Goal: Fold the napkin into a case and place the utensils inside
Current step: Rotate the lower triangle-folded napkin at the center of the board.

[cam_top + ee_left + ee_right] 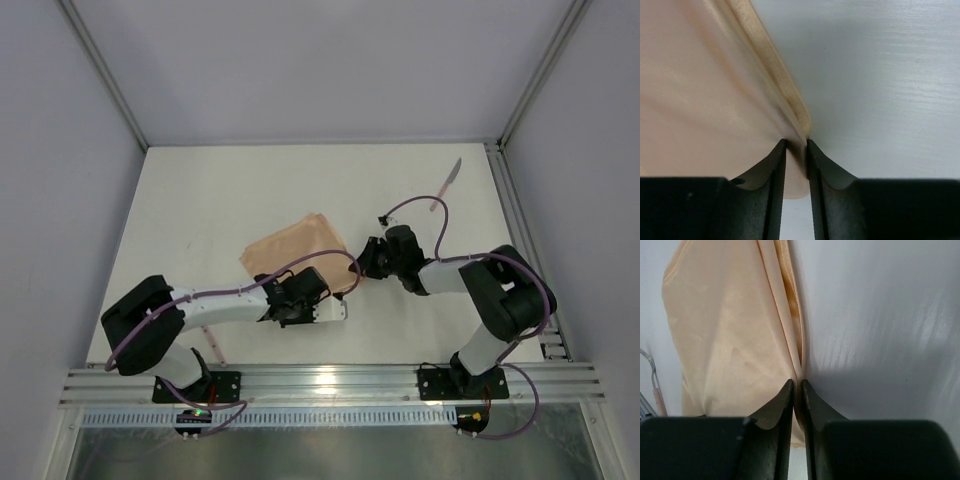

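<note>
The peach-orange napkin (295, 245) lies in the middle of the table with doubled layers along one edge. My left gripper (293, 290) is part open at its near edge; in the left wrist view the left gripper's fingers stand apart around a fold of the napkin (705, 90). My right gripper (362, 262) is shut on the right corner; in the right wrist view the right gripper (796, 382) clamps the napkin (725, 325) at its edge. The knife (449, 184) lies at the far right. The fork (655, 385) lies beside the cloth, by the left arm's base (205, 360).
A metal rail (520, 230) runs along the table's right side, and another crosses the near edge (320, 382). Grey walls close in the left, back and right.
</note>
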You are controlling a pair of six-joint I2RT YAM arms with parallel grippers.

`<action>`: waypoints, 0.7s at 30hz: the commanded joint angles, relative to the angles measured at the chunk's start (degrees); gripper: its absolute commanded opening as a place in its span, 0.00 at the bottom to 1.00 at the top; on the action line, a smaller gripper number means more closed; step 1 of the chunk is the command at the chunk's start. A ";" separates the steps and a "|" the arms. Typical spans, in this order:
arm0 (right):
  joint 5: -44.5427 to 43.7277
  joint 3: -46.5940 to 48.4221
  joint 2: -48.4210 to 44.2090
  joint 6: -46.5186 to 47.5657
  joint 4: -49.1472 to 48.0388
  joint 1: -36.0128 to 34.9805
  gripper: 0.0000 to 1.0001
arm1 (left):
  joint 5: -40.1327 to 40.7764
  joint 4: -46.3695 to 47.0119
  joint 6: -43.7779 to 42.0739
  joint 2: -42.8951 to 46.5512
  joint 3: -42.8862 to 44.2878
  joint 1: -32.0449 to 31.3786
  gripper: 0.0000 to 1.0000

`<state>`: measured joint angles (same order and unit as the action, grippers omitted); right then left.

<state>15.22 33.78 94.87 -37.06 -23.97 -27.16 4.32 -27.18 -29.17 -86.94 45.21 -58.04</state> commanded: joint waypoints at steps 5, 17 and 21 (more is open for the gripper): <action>2.00 -5.74 -3.90 0.50 1.11 -0.09 0.09 | 5.09 1.17 -2.64 1.24 -3.64 -0.14 0.24; -1.94 -16.64 -15.67 -6.27 1.89 -4.65 0.10 | -12.90 -14.74 -7.31 19.77 -0.65 5.73 0.64; -4.41 -15.15 -21.03 -3.74 12.78 -12.29 0.30 | -18.12 -17.64 -7.22 21.90 2.77 21.08 0.64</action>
<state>13.41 18.11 77.25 -42.19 -20.86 -35.97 -7.53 -40.64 -35.46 -66.41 44.51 -45.50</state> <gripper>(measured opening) 0.245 0.640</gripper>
